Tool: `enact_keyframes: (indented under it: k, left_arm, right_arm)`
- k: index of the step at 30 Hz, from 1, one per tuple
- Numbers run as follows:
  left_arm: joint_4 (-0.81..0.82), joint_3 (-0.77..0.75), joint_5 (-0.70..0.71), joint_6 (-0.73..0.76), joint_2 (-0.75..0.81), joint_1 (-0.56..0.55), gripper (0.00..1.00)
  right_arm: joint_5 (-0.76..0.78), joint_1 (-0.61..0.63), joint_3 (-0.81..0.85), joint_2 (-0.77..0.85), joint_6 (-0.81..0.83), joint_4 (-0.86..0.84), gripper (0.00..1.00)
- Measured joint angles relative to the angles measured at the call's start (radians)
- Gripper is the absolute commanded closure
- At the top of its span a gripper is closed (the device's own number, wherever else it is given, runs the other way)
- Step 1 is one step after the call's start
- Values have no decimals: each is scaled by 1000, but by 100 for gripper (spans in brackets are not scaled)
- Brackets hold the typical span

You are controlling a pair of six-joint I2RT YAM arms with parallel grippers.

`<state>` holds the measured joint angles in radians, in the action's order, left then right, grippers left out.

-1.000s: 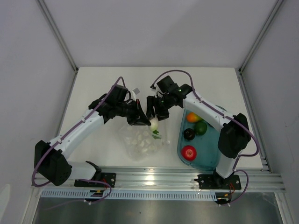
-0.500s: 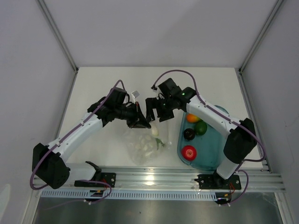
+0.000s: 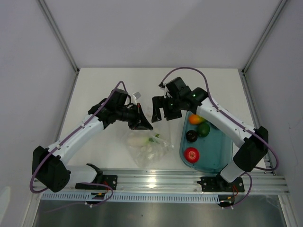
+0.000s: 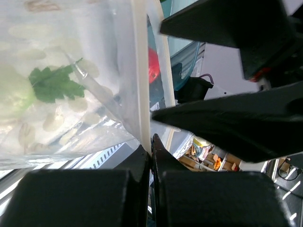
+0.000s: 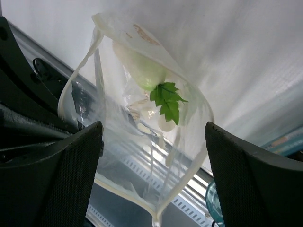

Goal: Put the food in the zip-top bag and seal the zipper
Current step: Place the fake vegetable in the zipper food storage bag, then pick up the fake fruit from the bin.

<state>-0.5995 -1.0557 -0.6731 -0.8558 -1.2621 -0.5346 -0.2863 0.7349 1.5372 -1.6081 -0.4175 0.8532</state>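
Jaws of the left gripper (image 3: 146,125) pinch the bag (image 3: 147,150) by its rim, the right gripper's (image 3: 164,113) gape empty beside it; on the white, white-walled worktop (image 3: 102,85), one bag holding one radish (image 3: 137,140) sits mid near edge, one tray (image 3: 223,152) with at least four foods (image 3: 191,154) toward the right edge.

One bag (image 3: 149,152), one radish (image 3: 136,141), one tray (image 3: 221,158), at least four other foods (image 3: 191,154).

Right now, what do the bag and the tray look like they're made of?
Bag: thin, soft clear plastic film, glossy. It crinkles and folds, glints in the light, and the radish shows through it. Tray: probably rigid translucent plastic tinted teal, with a smooth, slightly shiny finish and an even, moulded-looking oval rim.
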Motion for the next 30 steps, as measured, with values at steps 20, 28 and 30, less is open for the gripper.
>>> enact_keyframes:
  k: [20,28,30]
  left_arm:
    - [14,23,-1,0,0,3,99]
    - [15,23,-3,0,0,3,99]
    - [16,23,-4,0,0,3,99]
  right_arm:
    - [85,-333,-337,305,-107,142,11]
    - [19,-350,-420,277,-125,259,10]
    - [5,-351,-450,277,-128,268,10]
